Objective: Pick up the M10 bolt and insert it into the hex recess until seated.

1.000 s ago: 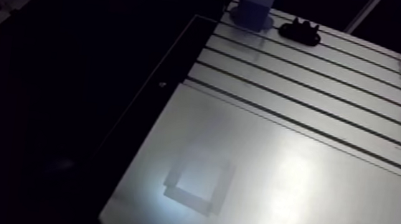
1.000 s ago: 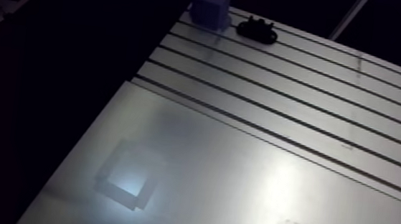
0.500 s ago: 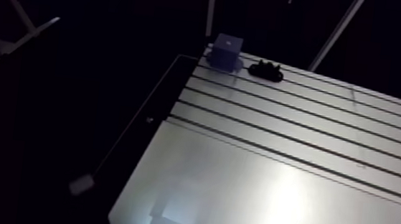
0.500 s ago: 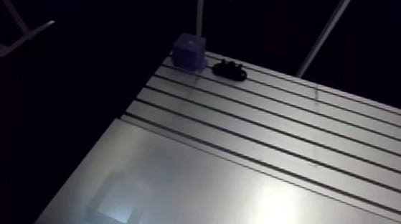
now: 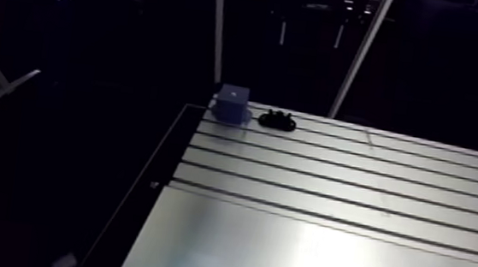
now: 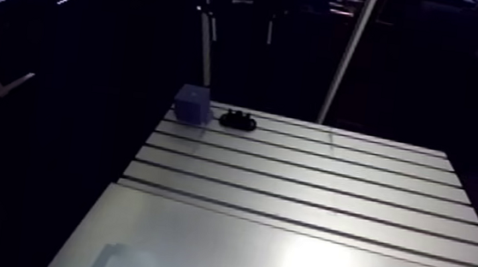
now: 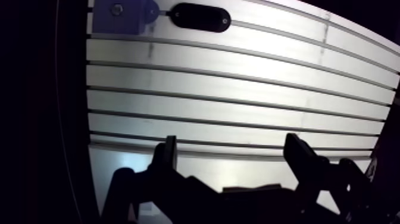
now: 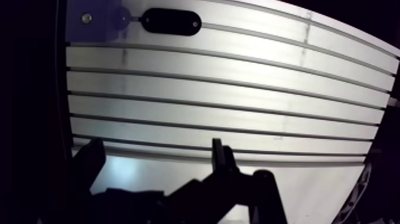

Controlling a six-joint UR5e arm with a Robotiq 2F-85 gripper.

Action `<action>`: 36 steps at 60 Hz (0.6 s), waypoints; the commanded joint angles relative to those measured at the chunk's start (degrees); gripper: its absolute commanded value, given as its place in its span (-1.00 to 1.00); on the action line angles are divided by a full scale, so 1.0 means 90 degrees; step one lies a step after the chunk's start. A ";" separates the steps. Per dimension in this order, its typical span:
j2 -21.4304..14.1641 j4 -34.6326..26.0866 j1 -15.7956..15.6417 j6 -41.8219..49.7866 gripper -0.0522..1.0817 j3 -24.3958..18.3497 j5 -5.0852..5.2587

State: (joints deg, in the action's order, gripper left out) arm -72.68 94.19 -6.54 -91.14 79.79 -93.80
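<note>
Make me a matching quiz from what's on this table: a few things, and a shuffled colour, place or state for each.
1 block
2 black part
3 table
4 tool

a open, holding nothing
b blue, at a table corner
c oval, beside the block
d silvery, slotted

Pairs: 1-b, 2-c, 3-d, 4-a

We see a dim scene: glare pools on the near plate of the counter, all around it falls black, the tool is a silhouette, and the wrist view bows straight edges.
</note>
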 commanded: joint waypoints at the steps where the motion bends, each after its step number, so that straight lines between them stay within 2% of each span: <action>1: -0.0577 -0.0019 0.0979 -0.0016 -0.86 0.0215 0.0083; 4: -0.0591 -0.0073 0.1163 -0.0014 -0.86 0.0148 0.0147; 8: -0.0591 -0.0246 0.1203 -0.0014 -0.86 0.0063 0.0190; 17: -0.0664 -0.0668 0.1226 -0.0024 -0.86 0.0123 0.0166; 26: -0.0890 -0.0705 0.1235 -0.0053 -0.86 0.0375 0.0162; 36: -0.0924 -0.0705 0.1235 -0.0063 -0.86 0.0361 0.0192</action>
State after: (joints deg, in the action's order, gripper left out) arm -79.56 89.10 3.59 -91.54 82.35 -92.38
